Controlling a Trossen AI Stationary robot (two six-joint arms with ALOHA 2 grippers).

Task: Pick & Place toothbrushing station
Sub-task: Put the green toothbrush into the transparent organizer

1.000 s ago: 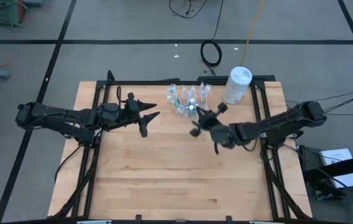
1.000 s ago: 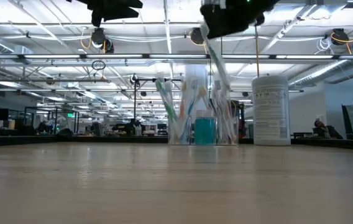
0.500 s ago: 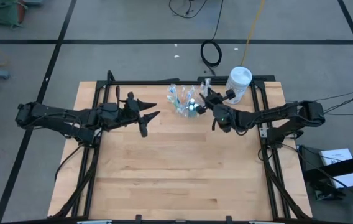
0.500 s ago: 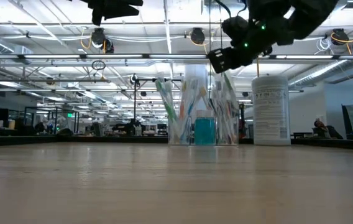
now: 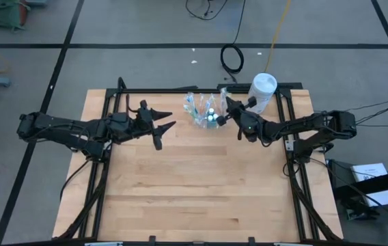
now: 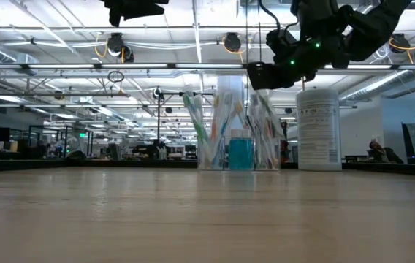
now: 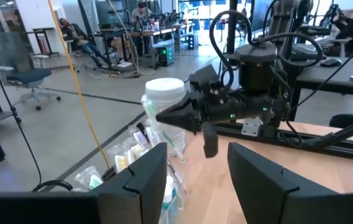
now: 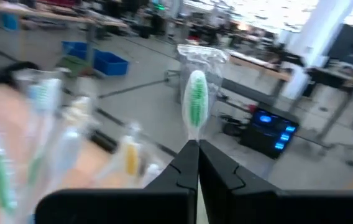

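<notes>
Right gripper [image 5: 229, 108] has advanced to the cup [image 5: 206, 117], clamped on a wrapped green toothbrush [image 8: 196, 106]. Insertion apparently remains; other brushes already stand inside. Left gripper [image 5: 165, 123] waits part open at left.

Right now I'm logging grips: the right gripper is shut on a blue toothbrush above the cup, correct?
Not blue. The right wrist view shows the right gripper shut on a green toothbrush in a clear wrapper, above the cup.

Green-and-white toothbrush [image 8: 196, 102], blue tube [image 6: 240, 153], white canister [image 5: 261, 92], pale wood table [image 5: 194, 191]
</notes>
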